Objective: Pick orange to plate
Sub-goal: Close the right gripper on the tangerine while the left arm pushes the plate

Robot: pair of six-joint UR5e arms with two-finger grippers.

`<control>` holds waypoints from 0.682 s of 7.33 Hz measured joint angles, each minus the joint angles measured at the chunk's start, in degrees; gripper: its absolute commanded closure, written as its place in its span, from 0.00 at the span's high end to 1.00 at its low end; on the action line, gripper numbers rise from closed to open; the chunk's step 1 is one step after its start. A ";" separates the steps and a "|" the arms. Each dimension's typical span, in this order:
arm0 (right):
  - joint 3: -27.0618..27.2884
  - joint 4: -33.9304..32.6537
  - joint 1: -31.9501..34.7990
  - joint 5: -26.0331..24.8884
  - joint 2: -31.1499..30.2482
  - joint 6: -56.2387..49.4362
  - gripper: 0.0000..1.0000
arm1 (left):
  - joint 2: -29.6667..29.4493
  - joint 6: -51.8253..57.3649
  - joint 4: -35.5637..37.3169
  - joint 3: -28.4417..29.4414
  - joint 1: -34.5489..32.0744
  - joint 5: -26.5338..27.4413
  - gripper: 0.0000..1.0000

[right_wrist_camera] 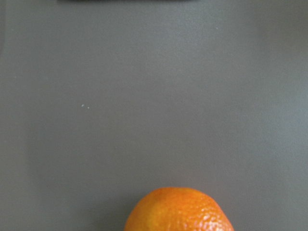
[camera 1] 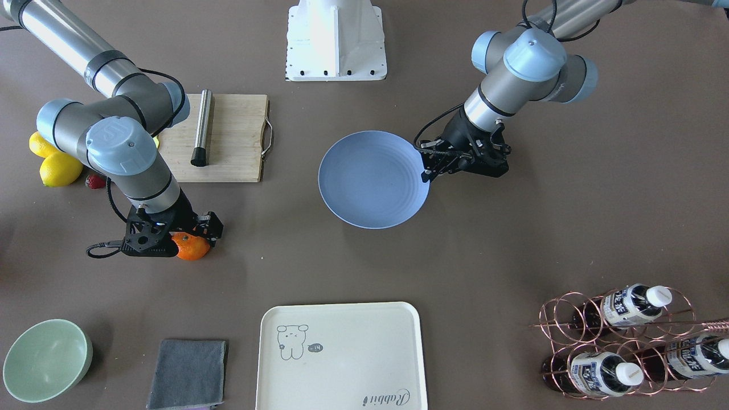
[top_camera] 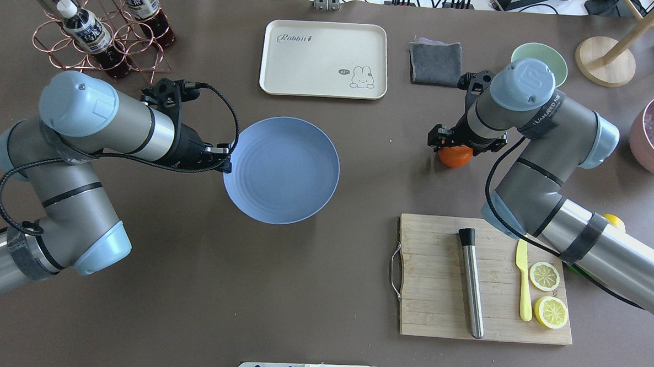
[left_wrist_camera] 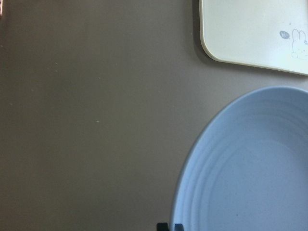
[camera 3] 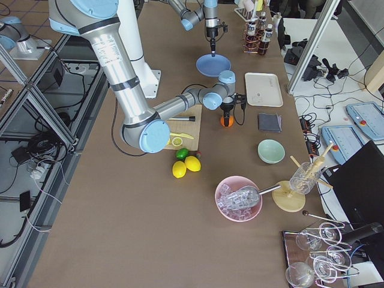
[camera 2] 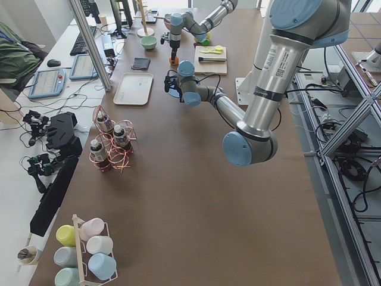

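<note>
The orange [camera 1: 191, 247] [top_camera: 455, 157] rests on the brown table, between the grey cloth and the cutting board. My right gripper [camera 1: 192, 238] [top_camera: 454, 149] stands straight over it, fingers still open around its sides. The right wrist view shows only the top of the orange [right_wrist_camera: 179, 211] at the bottom edge, with no fingers in sight. The blue-lavender plate [camera 1: 370, 182] [top_camera: 283, 170] is held up over the table's middle, with nothing on it. My left gripper [camera 1: 426, 172] [top_camera: 225, 166] is at its rim, with the fingertips [left_wrist_camera: 178, 226] shut across the plate's edge [left_wrist_camera: 250, 168].
A cream tray [top_camera: 324, 59] lies beyond the plate. A cutting board [top_camera: 439, 276] near my right arm carries a steel rod, a yellow knife and lemon halves. Elsewhere on the table are whole lemons [camera 1: 57, 168], a mint bowl [camera 1: 45, 359], a grey cloth [camera 1: 188, 373] and a bottle rack [camera 1: 621, 341].
</note>
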 measured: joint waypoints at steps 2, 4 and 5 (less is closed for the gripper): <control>0.04 0.03 -0.08 0.00 0.13 0.05 0.00 | -1.78 -1.03 0.46 1.04 3.93 4.39 0.00; 0.48 0.00 0.07 0.13 0.46 0.22 0.00 | -6.16 -3.28 0.51 4.94 7.83 9.05 0.00; 1.05 -0.12 0.39 0.40 0.52 0.22 0.00 | -7.38 -3.79 0.48 6.62 8.62 10.38 0.00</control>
